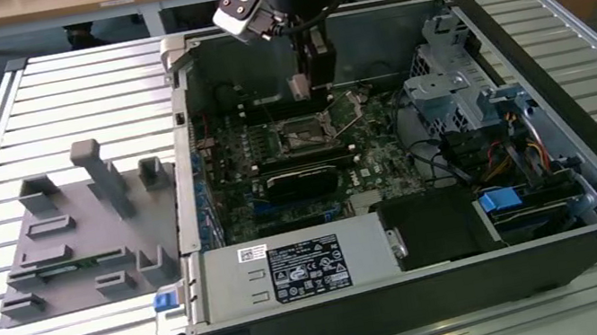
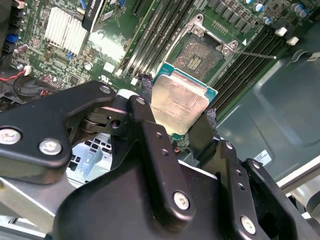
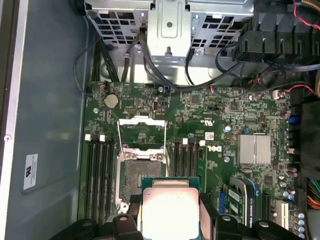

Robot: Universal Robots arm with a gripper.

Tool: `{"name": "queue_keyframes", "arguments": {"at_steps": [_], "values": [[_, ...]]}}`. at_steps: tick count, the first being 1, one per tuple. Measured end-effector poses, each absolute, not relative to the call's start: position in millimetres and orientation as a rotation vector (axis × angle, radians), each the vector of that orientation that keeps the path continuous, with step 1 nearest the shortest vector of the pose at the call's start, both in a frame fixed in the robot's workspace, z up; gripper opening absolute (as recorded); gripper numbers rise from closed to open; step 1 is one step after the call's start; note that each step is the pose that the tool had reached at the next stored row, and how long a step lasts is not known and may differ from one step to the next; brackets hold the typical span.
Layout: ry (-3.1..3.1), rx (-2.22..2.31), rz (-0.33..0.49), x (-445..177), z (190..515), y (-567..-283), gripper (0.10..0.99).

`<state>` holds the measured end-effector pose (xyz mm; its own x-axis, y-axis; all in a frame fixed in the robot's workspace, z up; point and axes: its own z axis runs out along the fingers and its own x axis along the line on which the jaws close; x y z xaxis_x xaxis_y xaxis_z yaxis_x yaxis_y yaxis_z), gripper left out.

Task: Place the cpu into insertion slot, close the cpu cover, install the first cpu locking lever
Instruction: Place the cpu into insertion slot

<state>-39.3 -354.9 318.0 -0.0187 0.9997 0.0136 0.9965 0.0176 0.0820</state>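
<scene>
I am on the first step. My black fingers [image 2: 150, 135] pinch the flat square cpu [image 2: 180, 102], dull silver on top with a green rim, by two opposite edges. The square black insertion slot [image 2: 197, 55] lies uncovered just beyond the fingers, not touching the chip. I judge the placing needs the chip square and level above it.

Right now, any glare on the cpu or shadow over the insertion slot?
First wrist view: cpu top washed pale by glare; insertion slot unshadowed. Second wrist view: milder sheen on cpu, slot pin field readable. Exterior view: case interior dim, slot dark next to the bright slatted table.
</scene>
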Motion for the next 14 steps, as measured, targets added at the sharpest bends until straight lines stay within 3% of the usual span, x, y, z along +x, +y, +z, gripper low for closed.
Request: {"name": "queue_keyframes", "arguments": {"at_steps": [14], "values": [[2.206,2.165,0.104,-39,298,-348,0.537]]}}
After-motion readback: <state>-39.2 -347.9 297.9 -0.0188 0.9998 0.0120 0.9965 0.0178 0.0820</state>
